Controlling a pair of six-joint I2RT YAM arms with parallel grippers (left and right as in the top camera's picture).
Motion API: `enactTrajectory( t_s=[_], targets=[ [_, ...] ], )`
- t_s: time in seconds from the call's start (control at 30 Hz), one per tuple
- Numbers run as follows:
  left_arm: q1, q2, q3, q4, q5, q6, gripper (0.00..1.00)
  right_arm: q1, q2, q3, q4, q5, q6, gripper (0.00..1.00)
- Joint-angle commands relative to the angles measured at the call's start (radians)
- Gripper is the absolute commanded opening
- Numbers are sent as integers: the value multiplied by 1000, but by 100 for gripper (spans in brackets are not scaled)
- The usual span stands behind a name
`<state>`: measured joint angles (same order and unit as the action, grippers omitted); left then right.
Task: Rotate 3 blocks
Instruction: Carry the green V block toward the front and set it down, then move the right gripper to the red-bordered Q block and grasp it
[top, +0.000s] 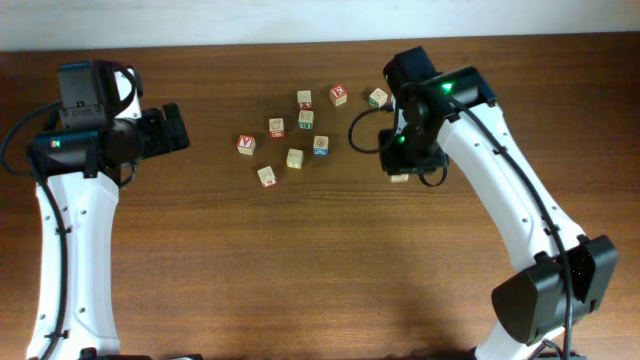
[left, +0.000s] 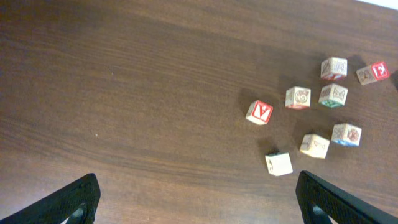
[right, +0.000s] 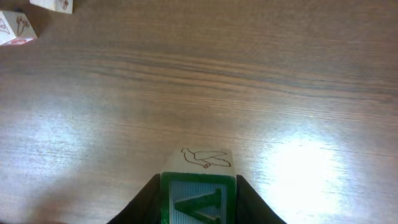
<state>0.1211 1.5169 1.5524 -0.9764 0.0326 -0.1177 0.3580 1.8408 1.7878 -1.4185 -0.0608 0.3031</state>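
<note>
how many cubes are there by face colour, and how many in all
red-faced cubes: 2
green-faced cube, between the fingers of the right gripper: 1
pale-topped cubes with drawings or coloured edging: 7
total: 10

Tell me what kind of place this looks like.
Probably a robot lab or test bench rather than a home. A white left arm and right arm stand at a wooden table. Small alphabet blocks lie scattered on it, and the right gripper grips a green block.
</note>
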Motion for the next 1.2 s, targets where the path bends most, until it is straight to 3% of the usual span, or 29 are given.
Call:
enactTrajectory(
  t_s=[0.0, 0.1, 0.23, 0.4, 0.47, 0.57, 0.7, 0.8, 1.0, 1.17],
  targets=[
    [3, 5, 17, 18, -6, -9, 99, 50, 9, -149, 45, -20, 39, 27],
    [3, 5, 17, 22, -7, -9, 99, 108, 5, -382, 249, -14, 163, 27],
    [3, 5, 17, 22, -6, -9, 99, 133, 5, -587, 439, -5, 208, 29],
    [3, 5, 17, 21, -6, -9, 99, 132, 5, -611, 460, -3, 209, 32],
    [3, 5, 17, 21, -6, -9, 99, 132, 5, -611, 449, -3, 223, 36],
    [3, 5, 17, 17, -3, -9, 99, 132, 5, -598, 420, -12, 222, 54],
    [3, 5, 17, 18, -3, -9, 99, 132, 5, -476, 340, -14, 156, 60],
    [3, 5, 17, 17, -3, -9, 99, 132, 5, -277, 362, -14, 77, 67],
    [3, 5, 17, 17, -4, -9, 99, 132, 61, -183, 804, 72, 150, 72],
    [3, 5, 17, 17, -3, -9, 99, 133, 344, 201, 612, 69, 123, 74]
  ],
)
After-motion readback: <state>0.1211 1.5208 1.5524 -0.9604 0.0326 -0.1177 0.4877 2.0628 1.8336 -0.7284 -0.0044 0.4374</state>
